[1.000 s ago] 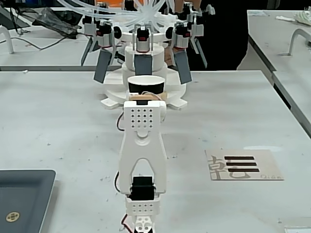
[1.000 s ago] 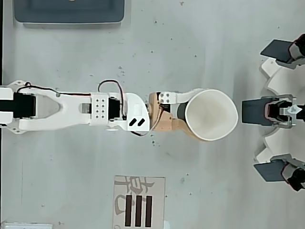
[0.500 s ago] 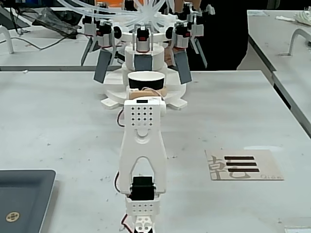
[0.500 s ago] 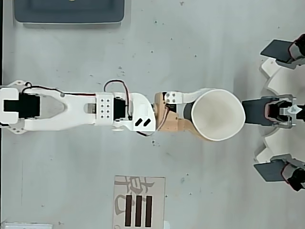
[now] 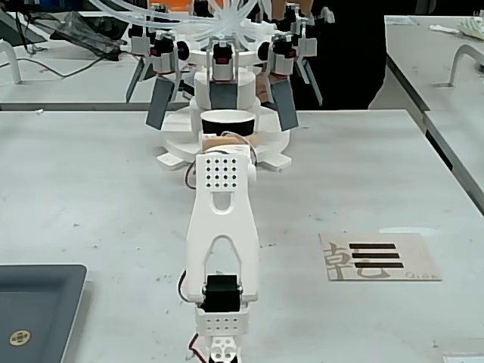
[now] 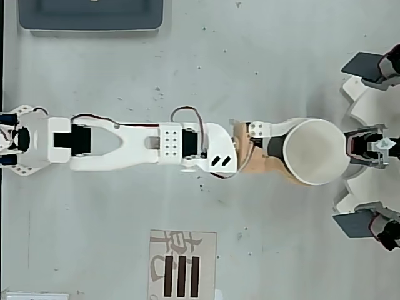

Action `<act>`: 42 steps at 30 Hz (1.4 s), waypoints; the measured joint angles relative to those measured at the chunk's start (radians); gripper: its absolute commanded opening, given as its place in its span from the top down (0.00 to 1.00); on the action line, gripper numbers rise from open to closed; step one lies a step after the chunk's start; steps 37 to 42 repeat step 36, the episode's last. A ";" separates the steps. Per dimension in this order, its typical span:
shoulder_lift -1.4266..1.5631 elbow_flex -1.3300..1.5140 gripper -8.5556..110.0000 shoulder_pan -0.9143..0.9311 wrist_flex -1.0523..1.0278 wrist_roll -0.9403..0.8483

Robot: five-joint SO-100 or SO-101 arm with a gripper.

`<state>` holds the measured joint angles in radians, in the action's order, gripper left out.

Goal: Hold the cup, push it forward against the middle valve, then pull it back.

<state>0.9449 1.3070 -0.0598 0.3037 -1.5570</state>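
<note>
The cup (image 6: 315, 151) stands upright with its white inside showing from above. Its white rim and black band (image 5: 225, 121) rise just beyond my wrist in the fixed view. My gripper (image 6: 282, 152) is shut on the cup, one finger on each side of its near half. In the fixed view the gripper (image 5: 225, 136) is mostly hidden behind the white perforated wrist. The middle valve (image 5: 221, 59) sits directly past the cup, its short grey-blue paddle hanging face-on above the rim. From above, the cup's far rim reaches the middle valve (image 6: 367, 147). I cannot tell whether they touch.
Two outer valves with long slanted grey paddles (image 5: 160, 102) (image 5: 283, 104) flank the cup, all on a white round fixture (image 5: 172, 151) with clear tubing above. A dark grey tray (image 5: 34, 310) and a printed card (image 5: 378, 257) lie near the arm's base.
</note>
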 measured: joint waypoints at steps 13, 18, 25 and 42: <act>-0.123 -0.206 0.89 0.000 -0.080 -0.002; 0.123 0.129 0.89 0.000 -0.021 0.000; 0.420 0.428 0.89 0.000 0.006 -0.008; 0.476 0.528 0.89 0.000 0.037 -0.009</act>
